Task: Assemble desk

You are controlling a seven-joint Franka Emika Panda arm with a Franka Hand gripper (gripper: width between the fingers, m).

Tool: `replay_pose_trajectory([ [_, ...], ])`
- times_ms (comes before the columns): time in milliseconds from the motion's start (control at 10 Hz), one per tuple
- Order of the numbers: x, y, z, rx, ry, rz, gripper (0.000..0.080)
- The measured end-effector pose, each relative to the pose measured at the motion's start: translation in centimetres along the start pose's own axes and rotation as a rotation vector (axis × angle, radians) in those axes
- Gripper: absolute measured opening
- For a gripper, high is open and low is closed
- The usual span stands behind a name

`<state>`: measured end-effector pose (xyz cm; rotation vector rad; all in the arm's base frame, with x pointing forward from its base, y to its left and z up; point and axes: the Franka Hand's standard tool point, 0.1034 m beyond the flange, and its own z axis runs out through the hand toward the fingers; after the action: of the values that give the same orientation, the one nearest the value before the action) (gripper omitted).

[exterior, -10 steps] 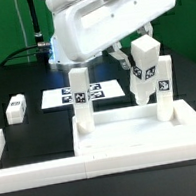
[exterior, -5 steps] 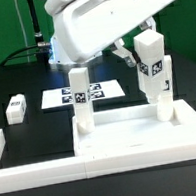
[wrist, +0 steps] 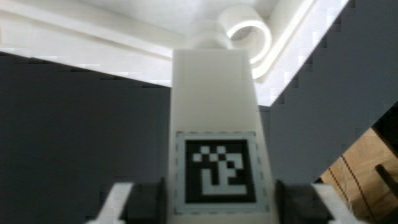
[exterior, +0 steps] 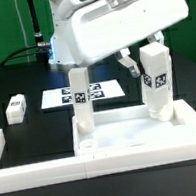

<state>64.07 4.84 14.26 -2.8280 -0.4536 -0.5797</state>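
On the exterior view's left, a small white block leg [exterior: 16, 108] lies on its side on the black desk [exterior: 28, 81], apart from everything else, a black-and-white square tag on its upper side. Below it, a long white L-shaped border rail [exterior: 36, 173] turns the corner and runs along the front edge. Further right, the marker board [exterior: 57, 97] lies flat, showing several square tags. Just in front of it, a second leg [exterior: 81, 100] stands upright in the rear corner of the white rimmed tabletop panel [exterior: 132, 140] on the exterior view's left; its tag faces the camera. The panel rests against the front rail. On the exterior view's right, the robot's tool [exterior: 147, 59] is closed around the top of a third leg [exterior: 156, 82], held upright, tag facing forward, with its lower end in front of another leg standing at the panel's other rear corner; whether it is seated cannot be told. In the wrist view the tool [wrist: 214, 208] has a finger on either side of this leg [wrist: 217, 110], whose blocky tag [wrist: 217, 172] fills the near end, and the far end meets a round socket ring [wrist: 249, 36] in the panel.
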Motion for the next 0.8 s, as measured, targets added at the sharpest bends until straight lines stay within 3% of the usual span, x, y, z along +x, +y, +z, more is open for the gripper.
replay_pose_trajectory([
  [100, 0.2, 0.0, 0.1, -0.034, 0.027, -0.019, 0.0290],
  [200, 0.1, -0.6, 0.4, -0.106, 0.081, -0.064, 0.0290],
  [300, -0.5, -0.8, 0.4, -0.141, 0.102, -0.120, 0.0290],
  [500, -1.4, 1.0, -0.4, -0.232, 0.169, -0.166, 0.0290],
  [600, -1.7, 0.8, -0.5, -0.219, 0.172, -0.165, 0.0290],
  [700, -1.5, 0.0, -0.8, -0.189, 0.168, -0.115, 0.0290],
  [800, -1.6, -1.6, -1.1, -0.124, 0.113, -0.058, 0.0290],
])
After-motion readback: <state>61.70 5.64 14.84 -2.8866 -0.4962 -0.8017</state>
